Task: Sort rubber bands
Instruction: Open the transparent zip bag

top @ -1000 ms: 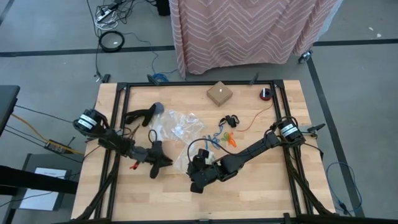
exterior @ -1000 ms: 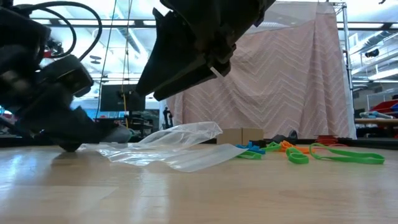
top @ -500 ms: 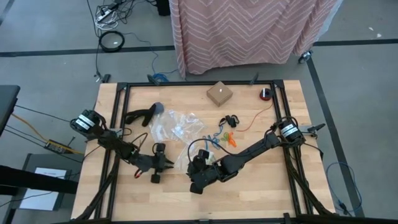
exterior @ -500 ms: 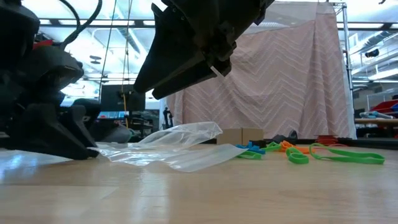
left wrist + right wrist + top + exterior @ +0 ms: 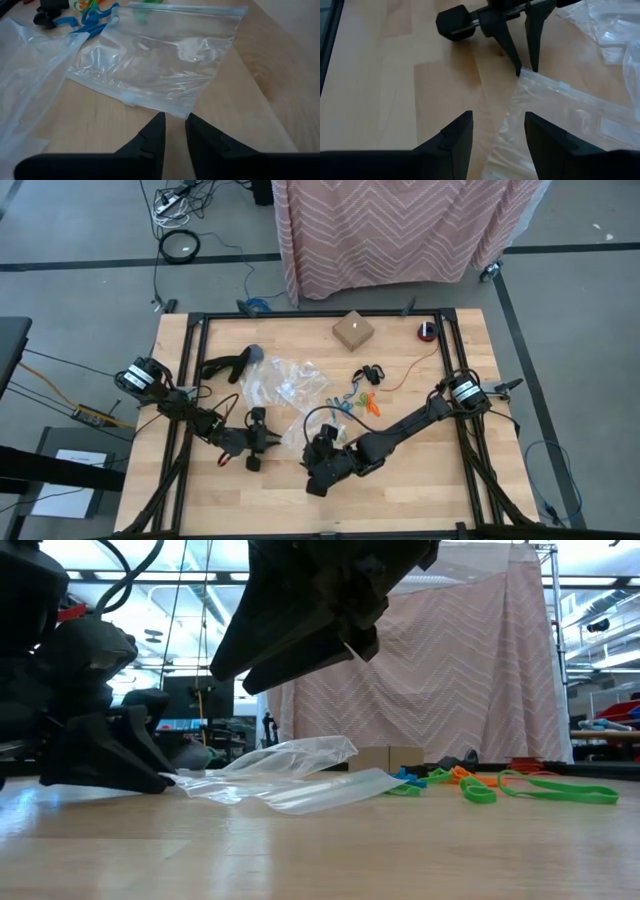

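Rubber bands lie in a loose heap past the bags: blue, green and orange ones (image 5: 358,398) and a black one (image 5: 372,372); they also show in the low view (image 5: 478,790). A clear zip bag (image 5: 160,60) lies flat on the table, with a second crumpled bag (image 5: 282,383) beyond it. My left gripper (image 5: 175,120) sits low on the table, narrowly open, its tips at the flat bag's near corner. My right gripper (image 5: 497,120) hovers open above that bag's edge, facing the left gripper (image 5: 526,70). My left gripper's two fingertips (image 5: 518,72) stand at the flat bag's near corner (image 5: 181,113), coming in low from the table's left. Bare wood shows between the fingers. I cannot tell whether the tips touch the corner.
A small cardboard box (image 5: 353,330) and a red roll (image 5: 428,331) sit at the far edge. A black tool (image 5: 225,366) lies at the far left, and an orange cord (image 5: 405,375) runs by the bands. Black frame rails (image 5: 190,360) border the wooden top.
My left gripper has rolled about its own axis and edged toward the flat bag's corner, and is still moving slowly. The bags and bands lie as before.
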